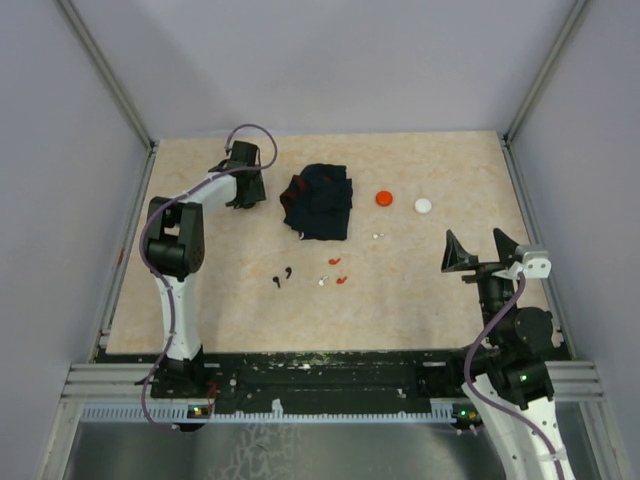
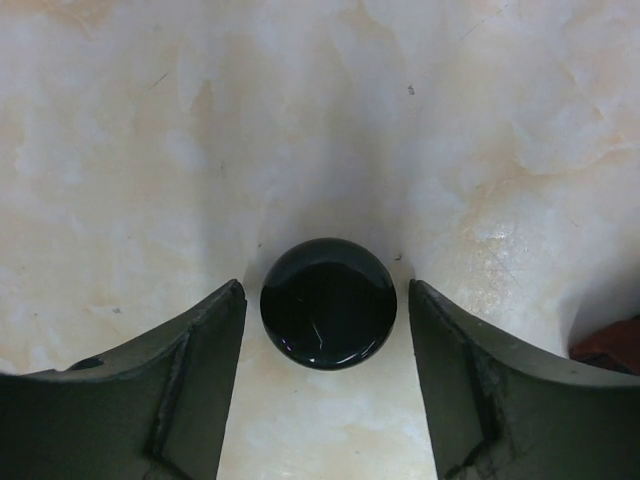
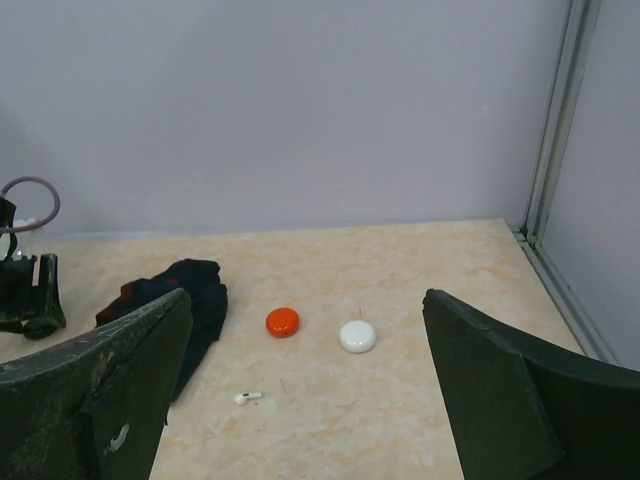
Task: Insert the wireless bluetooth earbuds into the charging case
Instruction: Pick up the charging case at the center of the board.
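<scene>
A glossy black round case lies on the table between the fingers of my open left gripper, which touch nothing. In the top view this gripper is at the back left and hides the case. Two black earbuds, two red earbuds and a white earbud lie mid-table. Another white earbud lies further back and also shows in the right wrist view. A red round case and a white round case lie closed. My right gripper is open and empty.
A dark navy cloth with red trim lies bunched between the left gripper and the red case. Grey walls and metal posts enclose the table on three sides. A dark red edge shows right of the left gripper.
</scene>
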{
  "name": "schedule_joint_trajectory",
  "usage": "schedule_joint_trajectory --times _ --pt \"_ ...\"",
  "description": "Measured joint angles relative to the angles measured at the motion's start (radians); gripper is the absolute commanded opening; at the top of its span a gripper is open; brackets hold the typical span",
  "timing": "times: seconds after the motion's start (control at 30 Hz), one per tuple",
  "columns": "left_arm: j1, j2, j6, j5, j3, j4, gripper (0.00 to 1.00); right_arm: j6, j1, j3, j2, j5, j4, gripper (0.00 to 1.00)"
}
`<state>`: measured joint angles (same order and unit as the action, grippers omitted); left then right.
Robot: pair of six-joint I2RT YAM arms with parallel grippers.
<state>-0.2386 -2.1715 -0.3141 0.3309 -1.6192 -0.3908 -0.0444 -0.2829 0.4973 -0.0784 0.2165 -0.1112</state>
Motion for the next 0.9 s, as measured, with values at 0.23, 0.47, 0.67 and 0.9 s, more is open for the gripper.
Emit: schedule_joint_trajectory --times 0.23,0.47,0.67,0.9 --pt "0.001 0.000 0.000 -0.015 0.001 -0.002 0.59 0.000 0.000 0.000 0.000 0.000 0.000 0.98" --pt "0.003 0.049 0.038 -0.031 0.078 0.018 0.48 0.000 0.000 0.000 0.000 -0.001 0.000 0.98" --pt "0.005 0.113 0.090 -0.072 0.151 0.030 0.48 -0.002 0.000 0.000 -0.001 -0.013 -0.001 0.98" --pt "-0.020 0.281 0.199 -0.140 0.274 0.059 0.49 -0.029 0.000 0.002 -0.061 -0.064 -0.006 0.98"
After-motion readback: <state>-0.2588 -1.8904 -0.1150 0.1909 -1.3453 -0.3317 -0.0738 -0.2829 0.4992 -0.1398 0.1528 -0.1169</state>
